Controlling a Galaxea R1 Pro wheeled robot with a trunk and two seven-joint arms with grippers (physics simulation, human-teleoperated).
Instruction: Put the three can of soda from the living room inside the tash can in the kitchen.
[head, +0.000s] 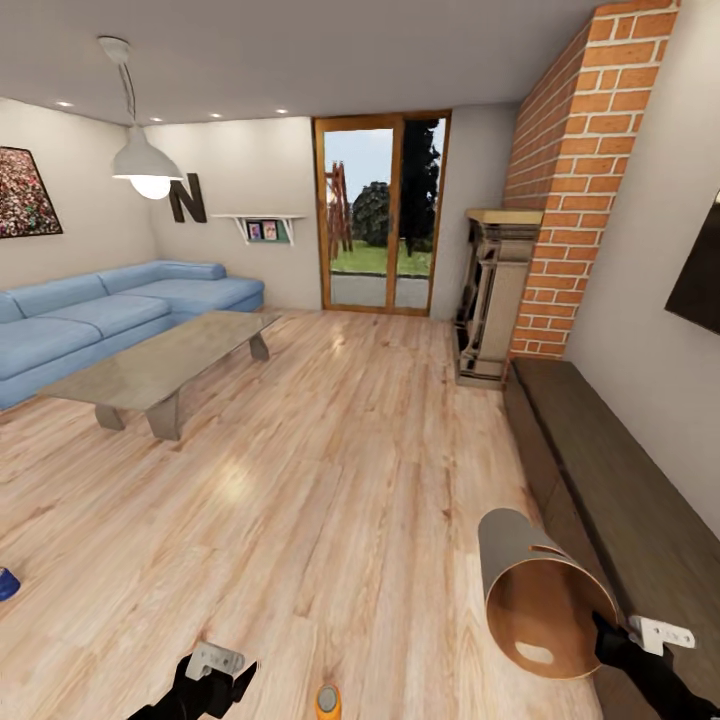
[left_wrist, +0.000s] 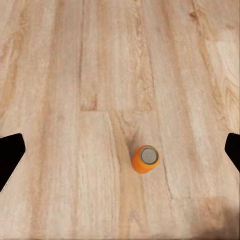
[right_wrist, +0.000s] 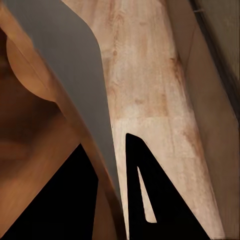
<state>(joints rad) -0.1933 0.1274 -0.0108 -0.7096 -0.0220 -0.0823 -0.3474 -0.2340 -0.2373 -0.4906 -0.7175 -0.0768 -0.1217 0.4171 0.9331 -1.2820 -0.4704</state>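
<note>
Orange against the pale floorboards (head: 330, 430), one soda can (left_wrist: 145, 159) stands upright straight below the left gripper (left_wrist: 120, 150), silver top facing up along the line of the fingers. The left wrist view shows the two dark fingertips (left_wrist: 11, 152) far out at either side with bare wood between them, so the left gripper is spread wide and holds nothing. The can sits a little off the middle of that gap, toward one finger, and its long axis is vertical, so a straight descent with a small sideways correction looks like what the grasp needs. In the head view the same can (head: 327, 701) shows at the lower edge, just beside the left gripper (head: 218, 680), which makes the left arm by far the nearer one.

The right gripper (head: 612, 640) pinches the rim of the wooden bin (head: 535, 590), one finger (right_wrist: 145, 200) outside the wall and the other inside, and holds it tipped on its side with the brown mouth facing the camera. A small blue shape (head: 6, 583) lies on the floor at the far left edge, likely the dark blue can. Beyond are the blue sofa (head: 90, 320), the low table (head: 165, 365) and the brick chimney (head: 580, 170).
</note>
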